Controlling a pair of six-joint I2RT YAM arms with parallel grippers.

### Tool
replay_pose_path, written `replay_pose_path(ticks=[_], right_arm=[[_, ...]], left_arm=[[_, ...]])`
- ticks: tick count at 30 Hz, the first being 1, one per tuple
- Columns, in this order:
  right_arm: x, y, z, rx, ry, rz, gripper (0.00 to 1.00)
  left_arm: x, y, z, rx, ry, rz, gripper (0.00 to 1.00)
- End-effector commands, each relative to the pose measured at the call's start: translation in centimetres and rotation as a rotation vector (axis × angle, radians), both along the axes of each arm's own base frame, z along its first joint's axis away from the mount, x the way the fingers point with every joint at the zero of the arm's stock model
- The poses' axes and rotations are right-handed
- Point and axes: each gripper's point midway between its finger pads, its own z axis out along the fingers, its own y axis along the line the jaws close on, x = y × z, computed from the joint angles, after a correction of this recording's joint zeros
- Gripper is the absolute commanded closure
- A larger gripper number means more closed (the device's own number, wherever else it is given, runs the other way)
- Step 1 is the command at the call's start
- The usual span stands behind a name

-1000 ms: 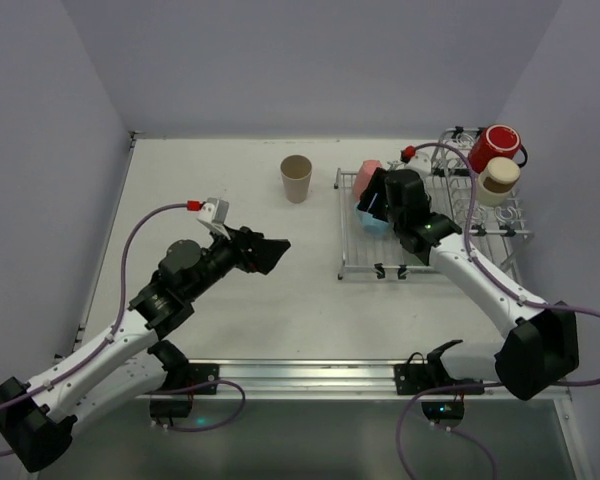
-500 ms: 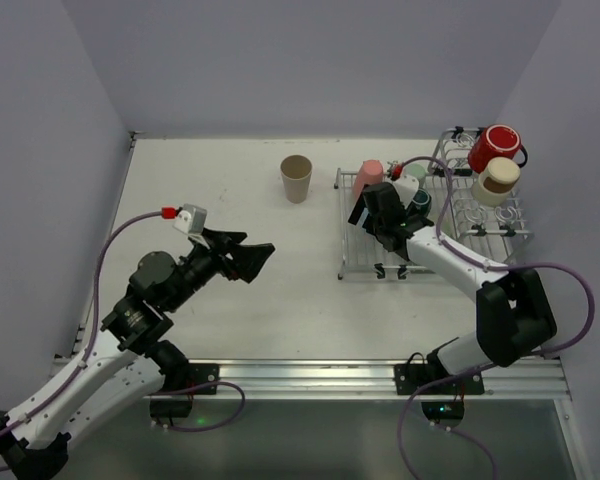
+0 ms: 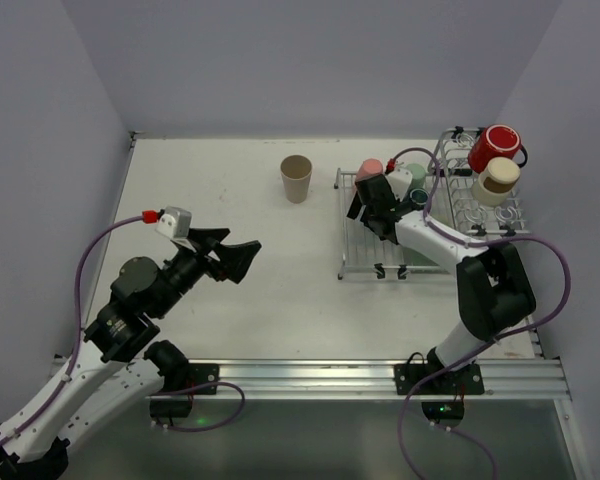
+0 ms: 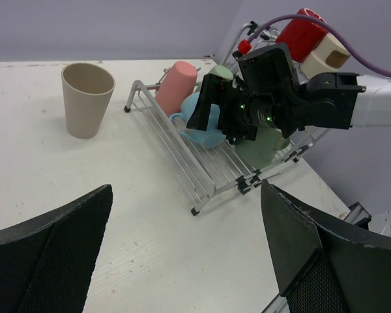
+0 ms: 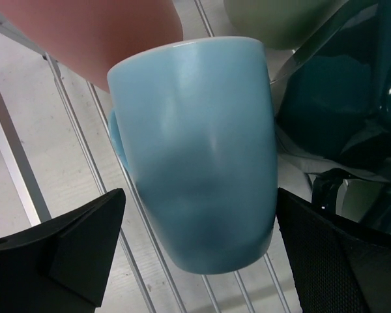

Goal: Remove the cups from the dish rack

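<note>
The light blue mug (image 5: 195, 150) lies on its side on the flat grid of the dish rack (image 3: 365, 262), with its long axis along the wires. In the right wrist view its rounded base is nearer the camera and its handle sticks out to the left. The pink cup (image 5: 91, 32) stands just beyond it, tilted slightly. The sage green cup (image 5: 274, 16) and the dark teal cup (image 5: 332, 98) crowd its right flank.

The right hand (image 3: 365, 203) is spread wide, with one finger on each side of the blue mug. Whether the pads touch the mug cannot be told.

The rack sits on the right half of the desk (image 3: 210, 180), its long side running from left to right. Its raised section of wire loops is at the far right corner. The red mug (image 3: 498, 145) and the cream mug (image 3: 500, 178) are perched there, tilted, close to the right wall.

The beige tumbler (image 3: 296, 178) stands upright with its mouth up, left of the rack and near the far edge. It is well apart from the wires.

From the rack's left edge, white desk surface runs across to the left edge and forward to the near edge. The left hand (image 3: 235, 258) hovers over this stretch near the middle. Its fingers are spread wide with nothing between them, and it points towards the rack.
</note>
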Motion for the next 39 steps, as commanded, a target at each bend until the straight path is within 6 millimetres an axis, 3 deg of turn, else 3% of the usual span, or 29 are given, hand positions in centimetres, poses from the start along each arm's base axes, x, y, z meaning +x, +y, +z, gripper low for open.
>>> replay_pose_path(ticks=[1,7,11,15,17,21,24,30,39], right_arm=[[1.8,-0.3,1.3,-0.006,-0.054,-0.035,0.01],[2.2,-0.2,0.0,-0.015,-0.028,-0.028,0.04],[2.0,-0.5,-0.6,-0.025,-0.018,-0.03,0.12],[1.9,-0.6,-0.4,-0.024,-0.046,-0.026,0.34],[1.6,-0.4,0.2,-0.019,-0.073,-0.01,0.5],[0.9,-0.2,1.9,-0.044,-0.116,0.013,0.72],[0.3,0.2,3.4,-0.039,-0.143,0.044,0.81],[-0.6,1.4,6.6,0.01,-0.231,0.153,0.83],[-1.7,2.1,8.2,0.031,-0.278,0.271,0.86]], left_arm=[[0.2,0.4,0.0,0.028,-0.014,0.018,0.02],[0.4,0.3,0.0,0.031,-0.01,0.02,0.02],[0.5,0.3,0.0,0.026,-0.008,0.021,0.02],[0.3,0.3,0.1,0.018,-0.01,0.021,0.02],[0.4,0.4,0.0,0.019,-0.009,0.026,0.02],[0.4,0.3,0.1,0.011,-0.005,0.023,0.02],[0.4,0.1,-0.1,0.009,0.002,0.016,0.02],[1.0,-0.6,-0.4,0.013,0.016,0.005,0.02],[2.3,-2.8,-0.2,-0.018,0.019,-0.036,0.02]])
